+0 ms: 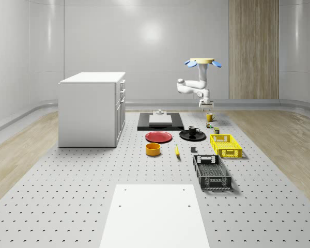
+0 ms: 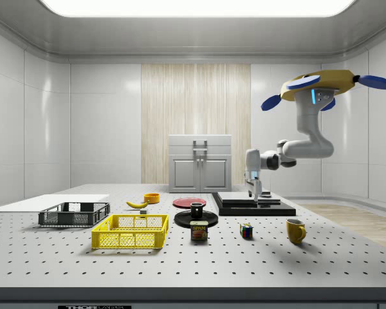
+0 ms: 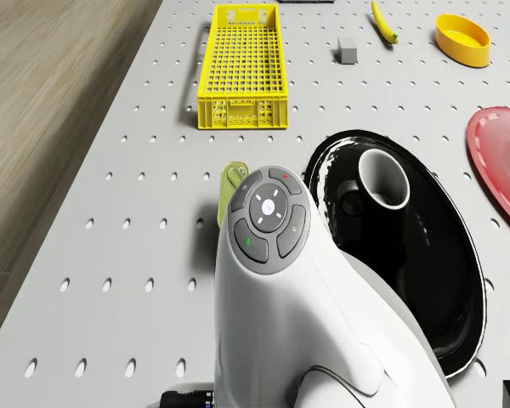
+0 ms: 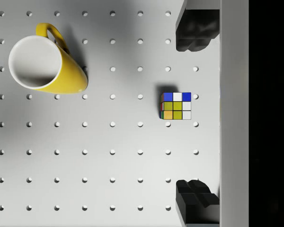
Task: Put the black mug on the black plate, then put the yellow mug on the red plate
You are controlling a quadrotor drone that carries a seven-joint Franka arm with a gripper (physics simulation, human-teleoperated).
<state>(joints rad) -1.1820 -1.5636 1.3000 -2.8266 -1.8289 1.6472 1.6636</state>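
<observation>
Drone hovers near yellow mug [image 4: 46, 64] | gripper [image 4: 195, 118] wide open, empty, above table beside mug | mug looks rigid, glossy, slippery; grip the rim wall.

Lighting: bright, even, from a ceiling panel [image 2: 193, 6]. Glare: soft patch on back wall [image 1: 152, 33]; white glints on black plate [image 3: 425, 280]. Shadows: faint, diffuse; broad grey one beside yellow mug [image 4: 45, 64], away from the fingers [image 4: 194, 30].
</observation>
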